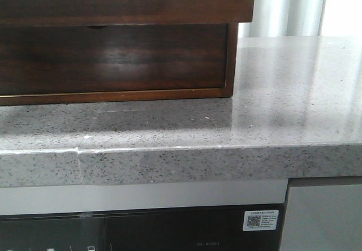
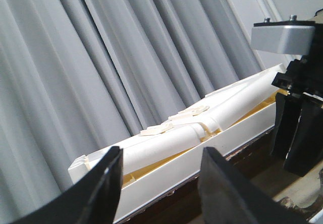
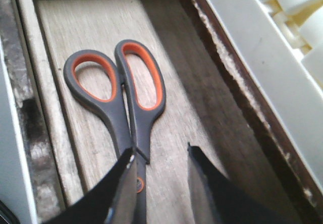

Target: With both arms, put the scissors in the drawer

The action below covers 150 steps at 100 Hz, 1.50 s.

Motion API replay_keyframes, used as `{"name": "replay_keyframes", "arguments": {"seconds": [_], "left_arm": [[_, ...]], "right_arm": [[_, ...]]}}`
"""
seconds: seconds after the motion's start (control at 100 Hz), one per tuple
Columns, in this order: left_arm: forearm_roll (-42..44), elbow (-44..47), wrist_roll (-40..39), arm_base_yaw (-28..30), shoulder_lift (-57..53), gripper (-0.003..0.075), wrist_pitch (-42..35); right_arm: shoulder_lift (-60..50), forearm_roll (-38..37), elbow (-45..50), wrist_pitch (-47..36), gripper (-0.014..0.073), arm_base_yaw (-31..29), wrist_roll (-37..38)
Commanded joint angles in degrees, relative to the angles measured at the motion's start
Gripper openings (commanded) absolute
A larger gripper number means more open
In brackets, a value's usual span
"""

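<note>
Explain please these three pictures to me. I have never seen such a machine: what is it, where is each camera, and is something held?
This is a robot with two arms, each ending in a gripper. The front view looks forward over a grey stone counter, where a dark wooden cabinet stands with its drawer pulled out on top. Neither arm appears there. The other two cameras sit on the wrists. The left gripper is open and empty, near a white tray, with curtains behind. The right gripper is open above the scissors, which lie flat on the pale wooden drawer bottom. One finger overlaps the blades, but the jaws do not close on them, so nothing looks held.
</note>
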Motion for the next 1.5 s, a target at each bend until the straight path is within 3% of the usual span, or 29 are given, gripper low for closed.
{"name": "replay_keyframes", "arguments": {"seconds": [0.0, 0.11, 0.16, 0.32, 0.42, 0.6, 0.84, 1.03, 1.22, 1.49], "left_arm": [[-1.5, -1.6, -0.7, -0.4, 0.3, 0.0307, -3.6], [-1.5, -1.6, -0.7, -0.4, 0.3, 0.0307, -3.7], [-1.5, -1.6, -0.7, -0.4, 0.3, 0.0307, -3.7], [-1.5, -1.6, -0.7, -0.4, 0.3, 0.0299, -3.7], [-1.5, -1.6, -0.7, -0.4, 0.1, 0.0227, -3.6], [-1.5, -1.6, -0.7, -0.4, -2.9, 0.0003, 0.3], [-2.3, -1.6, -5.5, -0.4, -9.4, 0.0003, 8.7], [-3.2, -1.6, -7.8, -0.4, -14.7, 0.0003, 20.6], [-10.7, -1.6, -7.8, -0.4, -18.8, 0.0003, 30.1], [-11.6, 0.7, -7.8, -0.4, -21.4, 0.0004, 30.1]], "right_arm": [[-2.3, 0.7, -1.9, -4.0, 0.0188, 0.1, -0.6], [-3.7, 0.7, -1.9, -4.2, 0.0174, 0.1, -0.6], [-4.6, 0.7, -1.9, -4.7, 0.0127, 0.1, -0.2], [-8.9, 0.7, -1.9, -4.4, -0.0125, 0.1, 1.1], [-11.5, 0.8, -1.7, -1.9, -0.0122, 0.1, 2.2], [-16.6, 0.8, 0.7, 1.3, -0.0122, 0.1, 6.4], [-27.2, 0.8, 11.6, -5.9, -0.0111, 0.1, 7.8], [-37.4, 0.8, 25.0, -19.5, -0.0111, 0.1, 8.0], [-47.4, 0.8, 38.5, -30.3, -0.0111, 0.1, 8.0], [-58.4, 3.2, 55.4, -40.4, -0.0111, 0.1, 8.0]]}}
